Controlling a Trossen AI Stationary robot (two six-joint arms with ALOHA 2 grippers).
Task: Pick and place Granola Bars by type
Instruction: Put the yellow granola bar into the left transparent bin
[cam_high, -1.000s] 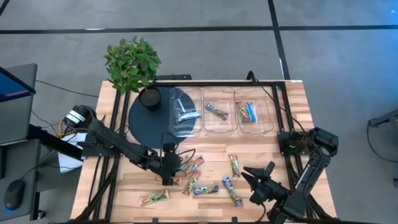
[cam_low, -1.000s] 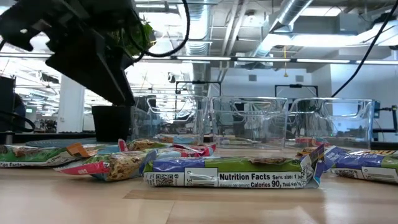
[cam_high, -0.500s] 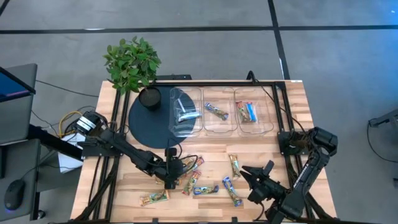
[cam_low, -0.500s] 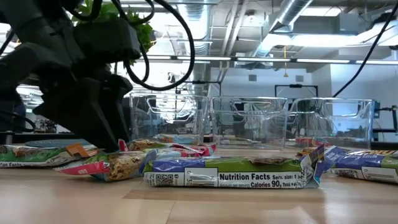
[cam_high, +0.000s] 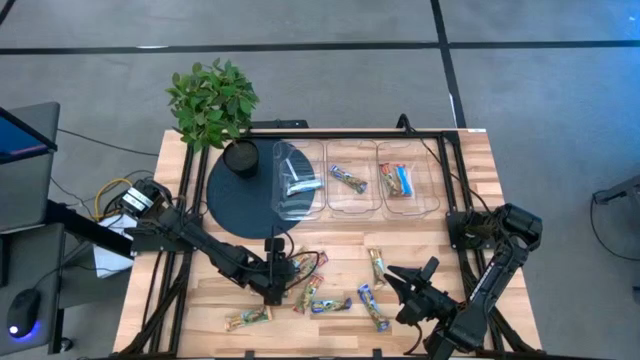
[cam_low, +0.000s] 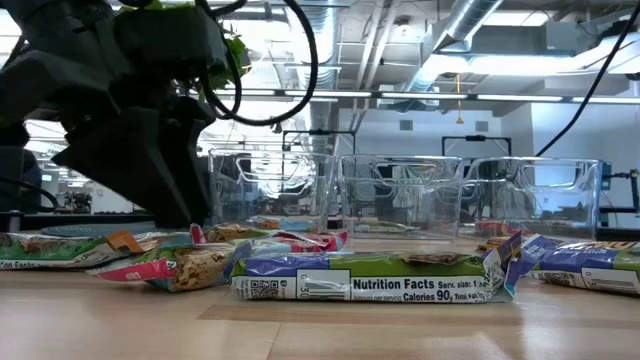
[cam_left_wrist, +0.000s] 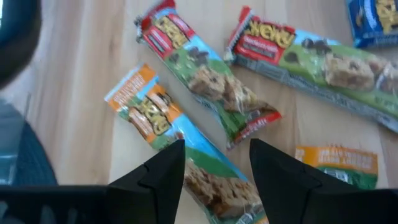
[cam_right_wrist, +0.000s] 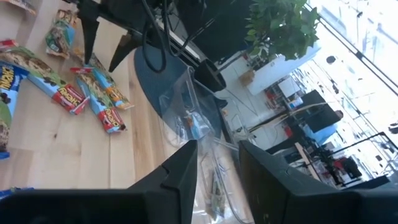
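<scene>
Bars lie scattered on the table's front half. The left gripper hangs spread over an orange-and-blue bar; the right gripper, nearly closed, waits beside them.

three clear bins, roughly nine loose granola bars, one plant

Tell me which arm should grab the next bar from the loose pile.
Left. Its tool is already low over the pile, fingers open astride the orange-ended bar. The right tool waits near the table's front right, nearly closed, not over any bar.
</scene>
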